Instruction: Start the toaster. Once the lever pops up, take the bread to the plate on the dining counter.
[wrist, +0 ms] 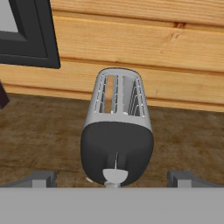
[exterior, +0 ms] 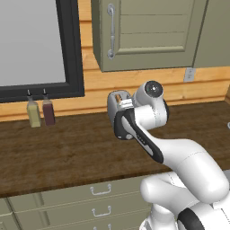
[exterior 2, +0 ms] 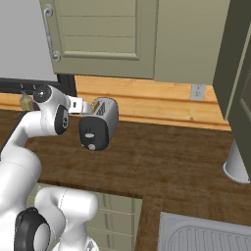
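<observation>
Your toaster (wrist: 117,140) sits mid-frame in the hand view on the brown desk (wrist: 39,135), black end panel facing you, long axis running away toward the wall. The lever (wrist: 115,176) lies dead ahead, low — between the pincer (wrist: 114,179) fingers, which stand wide apart.

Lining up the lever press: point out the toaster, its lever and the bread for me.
toaster (wrist: 117,144), hand view, black end panel.
lever (wrist: 115,175), hand view, pale knob low on the panel.
bread (wrist: 108,94), hand view, tan slice in the left slot.
</observation>
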